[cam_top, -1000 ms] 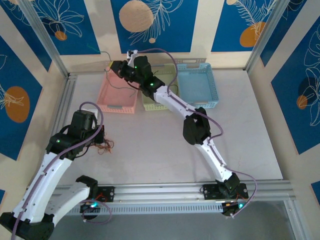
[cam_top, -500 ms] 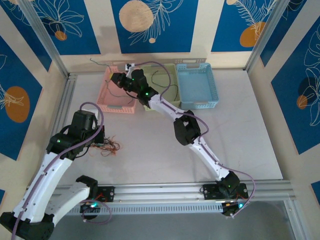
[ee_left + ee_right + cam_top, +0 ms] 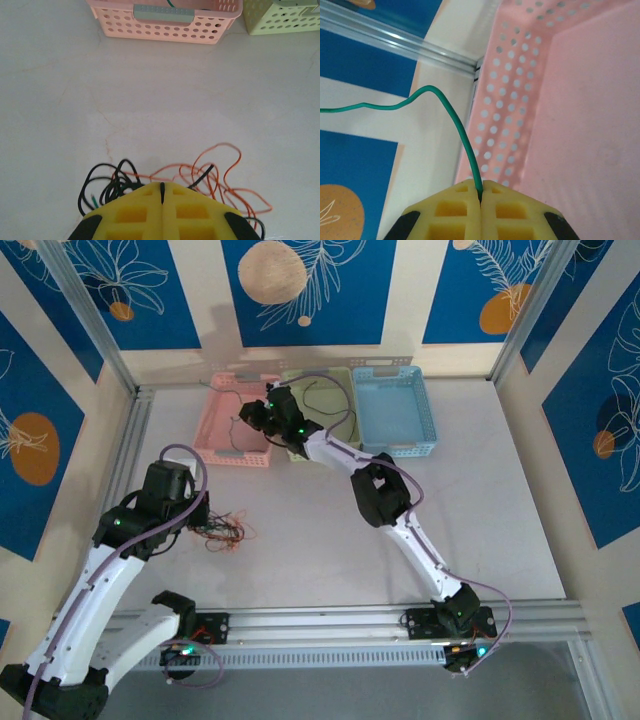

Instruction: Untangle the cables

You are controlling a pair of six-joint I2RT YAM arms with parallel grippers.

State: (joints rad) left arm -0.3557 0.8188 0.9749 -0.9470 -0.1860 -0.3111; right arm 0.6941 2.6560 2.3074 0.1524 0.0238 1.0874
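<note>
Right wrist view shows your right gripper (image 3: pixel 481 192) pinched shut on one green cable (image 3: pixel 455 117) over the pink basket (image 3: pixel 560 100), so that one looks nearly sorted. Your left gripper (image 3: pixel 161 186) is shut too, holding up the tangle (image 3: pixel 120 175) of black and orange cables. Most of the job is left.

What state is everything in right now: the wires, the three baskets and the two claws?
Cable tangle: black and orange loops knotted together, hanging from the left gripper.
Green cable: pinched, its free length curving through the air.
Pink basket: upright on the table.
Yellow-green basket: upright beside it.
Blue basket: upright, looks empty.
Left gripper: jaws shut, holding up the tangle.
Right gripper: jaws shut on the green cable, above the pink basket.
</note>
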